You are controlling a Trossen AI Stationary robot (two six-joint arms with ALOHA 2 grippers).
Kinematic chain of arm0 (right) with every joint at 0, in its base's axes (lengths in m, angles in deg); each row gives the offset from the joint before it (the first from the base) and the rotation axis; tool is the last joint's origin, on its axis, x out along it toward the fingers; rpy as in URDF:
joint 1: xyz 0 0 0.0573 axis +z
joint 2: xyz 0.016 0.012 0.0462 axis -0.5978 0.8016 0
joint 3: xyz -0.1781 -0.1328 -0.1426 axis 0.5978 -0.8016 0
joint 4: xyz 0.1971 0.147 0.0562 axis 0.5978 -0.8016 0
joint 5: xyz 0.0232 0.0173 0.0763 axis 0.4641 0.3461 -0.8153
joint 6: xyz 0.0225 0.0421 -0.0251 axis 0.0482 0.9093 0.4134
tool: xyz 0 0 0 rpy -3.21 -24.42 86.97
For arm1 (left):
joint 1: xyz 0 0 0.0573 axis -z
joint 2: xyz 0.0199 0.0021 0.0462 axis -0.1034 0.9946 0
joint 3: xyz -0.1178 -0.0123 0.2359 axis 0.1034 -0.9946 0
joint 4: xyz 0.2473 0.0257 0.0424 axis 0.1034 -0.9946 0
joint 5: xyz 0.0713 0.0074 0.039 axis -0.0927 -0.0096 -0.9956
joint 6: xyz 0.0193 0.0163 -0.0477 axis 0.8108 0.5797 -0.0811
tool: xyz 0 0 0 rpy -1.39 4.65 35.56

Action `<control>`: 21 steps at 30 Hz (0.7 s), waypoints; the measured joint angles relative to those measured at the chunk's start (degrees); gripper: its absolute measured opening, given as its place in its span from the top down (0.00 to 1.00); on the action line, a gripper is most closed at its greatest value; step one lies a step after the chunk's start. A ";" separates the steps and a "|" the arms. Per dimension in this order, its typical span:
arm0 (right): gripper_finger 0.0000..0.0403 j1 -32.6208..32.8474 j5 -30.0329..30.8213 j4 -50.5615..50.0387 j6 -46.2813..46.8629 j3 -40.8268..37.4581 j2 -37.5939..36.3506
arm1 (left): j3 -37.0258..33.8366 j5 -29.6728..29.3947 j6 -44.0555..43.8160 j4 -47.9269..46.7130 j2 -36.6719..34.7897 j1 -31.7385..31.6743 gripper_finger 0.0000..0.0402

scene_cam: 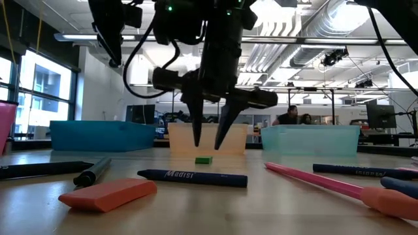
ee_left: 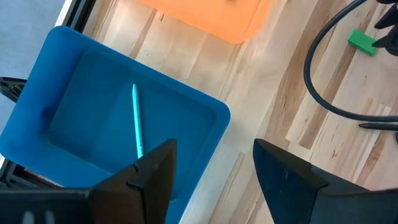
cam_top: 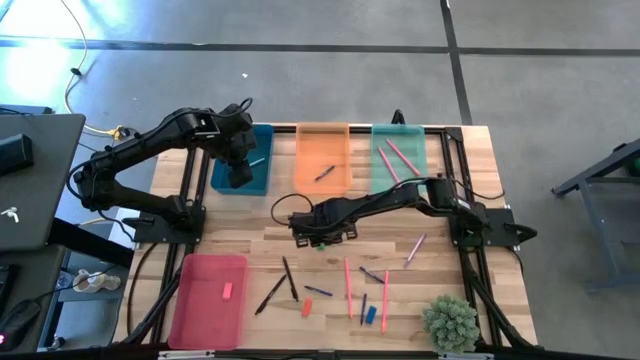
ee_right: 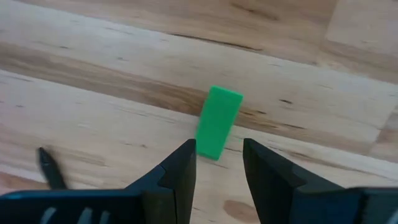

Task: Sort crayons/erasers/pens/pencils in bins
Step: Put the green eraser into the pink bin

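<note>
High view: right hand (cam_top: pixel 318 238) at frame centre, over the green eraser (cam_top: pixel 322 244) on the worktop (cam_top: pixel 250 245); left hand (cam_top: pixel 240 172) over the blue bin (cam_top: pixel 262 185), upper left. Low view: right fingers apart above the eraser. Left wrist view: fingers apart, empty

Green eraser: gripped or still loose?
Loose. The green eraser lies flat on the table, beyond the right tool's open fingers.
</note>
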 joint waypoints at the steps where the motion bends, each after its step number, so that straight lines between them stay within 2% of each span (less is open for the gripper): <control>1: 0.69 0.00 0.00 0.03 0.06 0.00 0.00 | 0.00 0.00 0.01 0.00 0.00 0.02 0.50; 21: 0.69 -0.02 1.45 2.51 3.66 -0.88 1.27 | 0.00 0.00 0.13 0.24 0.00 0.02 0.50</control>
